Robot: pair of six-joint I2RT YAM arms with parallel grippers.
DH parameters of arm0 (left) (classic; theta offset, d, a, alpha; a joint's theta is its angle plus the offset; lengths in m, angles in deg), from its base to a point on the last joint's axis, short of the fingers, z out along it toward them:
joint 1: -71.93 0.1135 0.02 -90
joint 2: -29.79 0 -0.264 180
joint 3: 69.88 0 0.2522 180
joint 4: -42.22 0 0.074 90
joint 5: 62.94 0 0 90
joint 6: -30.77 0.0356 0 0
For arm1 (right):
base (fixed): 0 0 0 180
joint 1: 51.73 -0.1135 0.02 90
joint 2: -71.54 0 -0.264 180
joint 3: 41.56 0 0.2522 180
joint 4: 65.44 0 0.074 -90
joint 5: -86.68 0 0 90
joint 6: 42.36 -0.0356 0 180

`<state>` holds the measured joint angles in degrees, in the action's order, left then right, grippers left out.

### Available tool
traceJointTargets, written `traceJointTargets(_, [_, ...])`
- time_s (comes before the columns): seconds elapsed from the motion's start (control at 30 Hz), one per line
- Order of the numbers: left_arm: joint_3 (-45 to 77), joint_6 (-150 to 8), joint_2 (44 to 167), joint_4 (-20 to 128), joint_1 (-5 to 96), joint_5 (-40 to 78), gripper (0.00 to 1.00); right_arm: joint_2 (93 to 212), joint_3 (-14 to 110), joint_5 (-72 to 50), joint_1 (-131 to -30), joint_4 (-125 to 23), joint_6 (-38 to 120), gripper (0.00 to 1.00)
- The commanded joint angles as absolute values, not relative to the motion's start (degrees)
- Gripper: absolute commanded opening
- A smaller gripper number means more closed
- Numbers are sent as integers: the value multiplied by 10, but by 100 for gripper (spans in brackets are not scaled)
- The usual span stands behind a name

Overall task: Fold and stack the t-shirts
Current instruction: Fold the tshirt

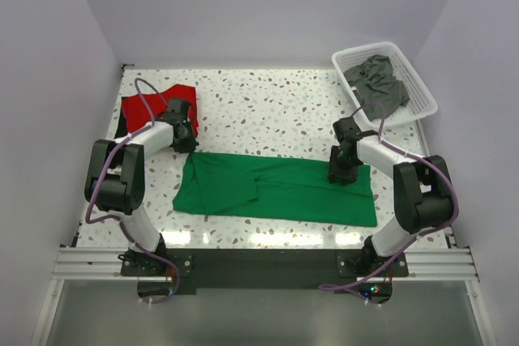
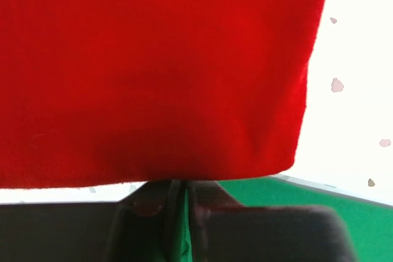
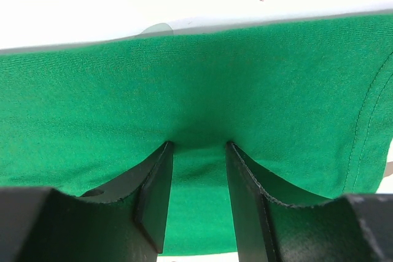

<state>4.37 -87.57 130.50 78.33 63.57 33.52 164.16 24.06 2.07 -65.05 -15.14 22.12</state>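
Observation:
A bright green t-shirt [image 1: 276,188] lies spread across the table's near half, its left part folded over. My left gripper [image 1: 186,142] sits at its far left corner, shut on a thin edge of red cloth [image 2: 182,213]. Just beyond that corner lies a folded red t-shirt [image 1: 146,105], which fills the left wrist view [image 2: 153,72]. My right gripper [image 1: 340,174] is down on the green shirt's far right part. Its jaws stand open, tips pressed into the flat green cloth [image 3: 184,78]. A dark grey t-shirt [image 1: 379,83] lies crumpled in the basket.
The white lattice basket [image 1: 425,93] stands at the back right corner, turned at an angle. Speckled tabletop [image 1: 268,107] shows between the red shirt and the basket. White walls close in on three sides.

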Motion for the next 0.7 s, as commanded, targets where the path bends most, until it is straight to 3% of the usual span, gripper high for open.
traceJointTargets(0.0, [53,-871,1278,780,640,363,13,1687,203,63,-637,-154,225,43])
traceJointTargets(0.2, [70,-864,1251,786,640,331,48,1662,219,55,-638,-142,247,46])
traceJointTargets(0.5, [43,-893,1141,841,638,305,58,1597,269,61,-641,-93,263,50])
traceJointTargets(0.67, [29,-908,1135,852,617,250,53,1579,286,64,-641,-87,294,53])
